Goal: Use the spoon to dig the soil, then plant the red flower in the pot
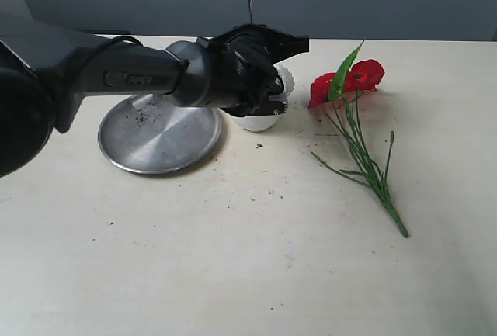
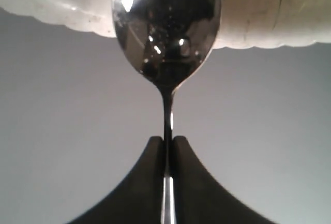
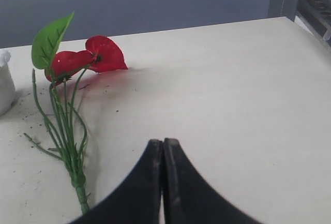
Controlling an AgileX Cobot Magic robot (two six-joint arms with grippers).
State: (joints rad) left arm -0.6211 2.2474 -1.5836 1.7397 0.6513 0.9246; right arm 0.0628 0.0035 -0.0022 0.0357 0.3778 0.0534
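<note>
Cream table (image 1: 233, 274) carries everything. Black left arm (image 1: 116, 72) reaches in from the left, over the steel plate (image 1: 159, 138), to the pot. To the right, well apart from the plate, the flower (image 1: 365, 74) lies flat, red petals near the pot and stems trailing away. The white pot (image 1: 260, 121) stands just beside the plate, mostly hidden under the left gripper (image 2: 165, 151), which pinches the spoon (image 2: 165, 27) by its thin handle; the bowl sits at the pot's scalloped rim and the handle rises upright above the gripper. The right gripper (image 3: 163, 151) has its fingers pressed together, holding nothing, above bare table near the stems. Dark crumbs (image 1: 144, 115) dot the plate; soil inside the pot cannot be made out.
</note>
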